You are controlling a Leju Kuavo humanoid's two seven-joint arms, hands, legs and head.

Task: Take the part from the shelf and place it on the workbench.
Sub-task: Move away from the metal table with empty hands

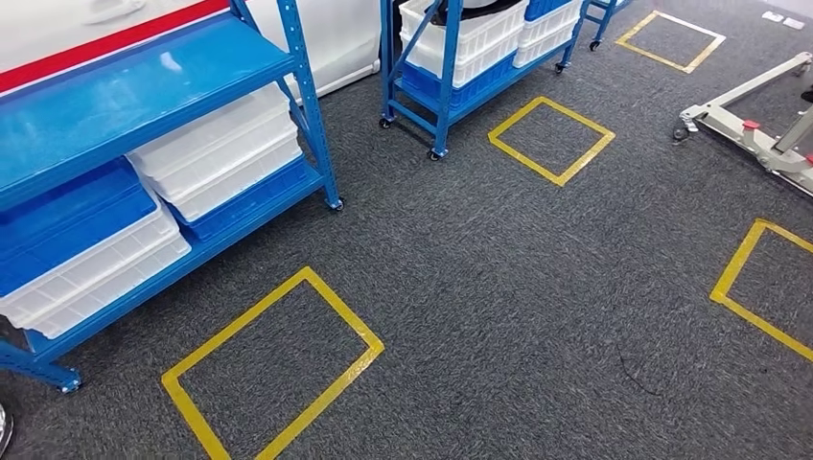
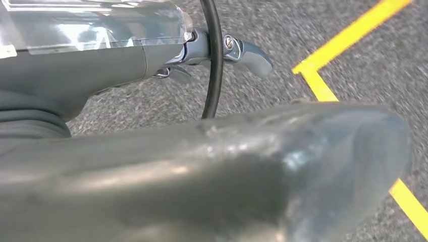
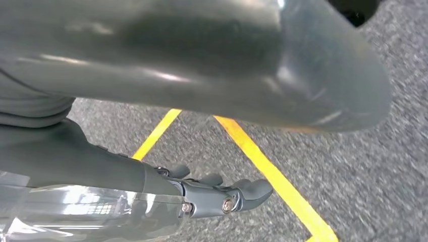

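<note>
Three blue shelves stood on the grey floor (image 1: 499, 287) in the head view. The near shelf (image 1: 144, 105) was at the left and held flat white bins (image 1: 225, 153) and a blue bin (image 1: 58, 216) on its low level. The middle shelf (image 1: 443, 86) stood on small wheels, well apart from the near one. It held more white and blue bins, and something dark (image 1: 470, 10) lay in the top white one. It was too cut off to tell what it was.

Yellow tape squares marked the floor. One square (image 1: 273, 369) lay just in front of the near shelf. Another square (image 1: 551, 139) lay beside the middle shelf. A grey metal frame (image 1: 757, 134) on wheels sat at the right.

The left robot hand (image 2: 116, 65) hung over the floor near a corner of yellow tape (image 2: 348, 35). Its big thumb (image 2: 303, 151) was close to the camera and blurry. A thin black loop (image 2: 216, 60) ran right by the fingers (image 2: 252, 55) and went behind the thumb. I could not tell if the left robot hand gripped the loop or if the loop just passed by it.

The right robot hand (image 3: 101, 171) also hung over the floor, above a line of yellow tape (image 3: 272, 171). Its fingers (image 3: 252, 191) were bent a little and stayed apart from its thumb (image 3: 252, 60). It held nothing, with bare floor in the gap.
</note>
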